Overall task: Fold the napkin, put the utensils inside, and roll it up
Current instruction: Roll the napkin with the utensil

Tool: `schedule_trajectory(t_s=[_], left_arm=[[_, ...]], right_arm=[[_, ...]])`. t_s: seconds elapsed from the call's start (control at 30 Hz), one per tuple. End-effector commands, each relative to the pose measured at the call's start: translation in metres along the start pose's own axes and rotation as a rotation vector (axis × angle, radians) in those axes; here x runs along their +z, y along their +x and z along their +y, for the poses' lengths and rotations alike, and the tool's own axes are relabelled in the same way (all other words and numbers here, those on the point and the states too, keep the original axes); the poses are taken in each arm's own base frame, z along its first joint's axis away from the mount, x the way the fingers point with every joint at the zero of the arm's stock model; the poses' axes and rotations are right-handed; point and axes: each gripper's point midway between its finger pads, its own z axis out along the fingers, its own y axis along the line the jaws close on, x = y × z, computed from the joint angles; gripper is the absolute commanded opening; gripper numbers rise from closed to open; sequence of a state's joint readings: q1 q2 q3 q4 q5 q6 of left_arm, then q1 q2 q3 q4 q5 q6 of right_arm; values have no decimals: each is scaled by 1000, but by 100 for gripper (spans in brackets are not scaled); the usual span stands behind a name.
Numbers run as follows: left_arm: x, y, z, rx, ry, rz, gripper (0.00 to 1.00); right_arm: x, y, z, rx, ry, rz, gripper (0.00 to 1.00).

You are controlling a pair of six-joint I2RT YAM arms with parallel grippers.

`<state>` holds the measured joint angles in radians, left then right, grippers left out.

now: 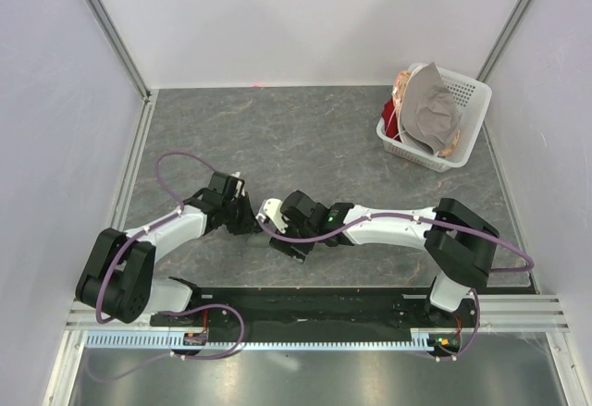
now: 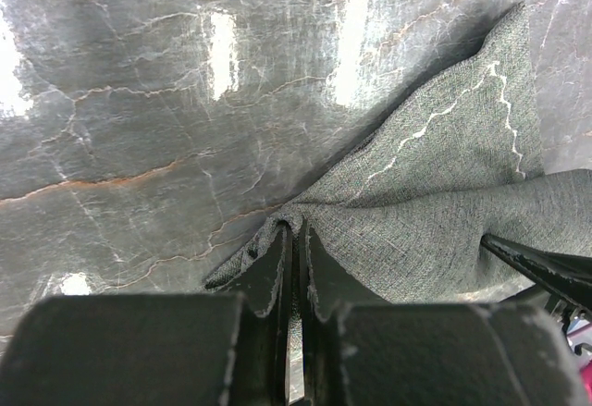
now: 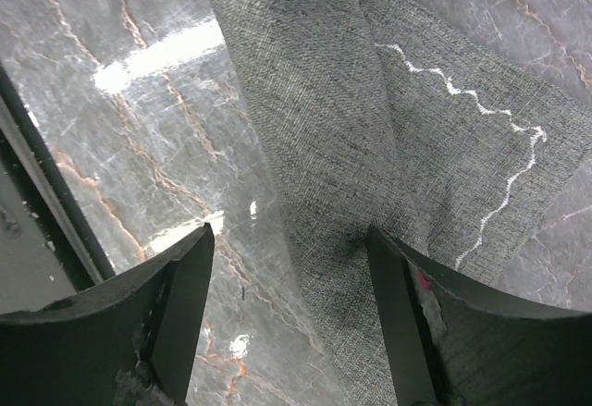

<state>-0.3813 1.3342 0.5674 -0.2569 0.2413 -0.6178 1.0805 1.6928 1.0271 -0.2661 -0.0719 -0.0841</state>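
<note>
My left jaws are pressed together on a bunched edge of the napkin (image 2: 444, 193), pinching it just above the marble tabletop (image 2: 139, 101). My right jaws stand spread (one finger (image 3: 176, 304) over bare stone, the other over cloth), straddling a folded strip of the napkin, with its pale wavy hem (image 3: 481, 115) showing beside that strip. The cloth lies mid-tabletop, between my left jaws and my right jaws. The white basket (image 1: 467, 101) sits well apart, at the far right corner.
</note>
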Motion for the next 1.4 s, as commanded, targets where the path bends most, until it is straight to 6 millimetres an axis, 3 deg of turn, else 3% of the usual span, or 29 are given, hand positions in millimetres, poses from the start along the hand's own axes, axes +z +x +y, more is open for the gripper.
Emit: schedule_trajectory(t_s=[0.0,0.13,0.43,0.87,0.97,1.07,1.1,1.13,1.2,1.37], left_arm=[[-2,-2,-3,51,8,21,10],[-3,-7,-7,63,17,12,16],[2,-6,-4,60,-1,27,15],[-3,-16,-10,76,7,4,18],[-7,-25,-15,86,10,-23,27],[-16,-39,-18,101,-10,-70,48],[-18,-43,-18,104,-19,-85,58],[-21,-47,-16,109,-39,-104,62],[-28,-55,-16,108,-55,-139,69],[-34,-54,-3,82,-108,-178,71]], right_arm=[[1,-11,-14,-21,63,-13,76],[0,-15,-17,-37,72,-23,76],[-5,-24,-29,-105,131,-48,80],[19,-9,-43,-105,68,-7,75],[20,-8,-41,-71,-6,-3,68],[20,-1,-33,-33,-98,31,60],[21,10,-32,-13,-120,75,58],[20,10,-31,1,-135,85,57],[21,21,-25,45,-189,132,56],[17,24,-20,181,-251,179,54]])
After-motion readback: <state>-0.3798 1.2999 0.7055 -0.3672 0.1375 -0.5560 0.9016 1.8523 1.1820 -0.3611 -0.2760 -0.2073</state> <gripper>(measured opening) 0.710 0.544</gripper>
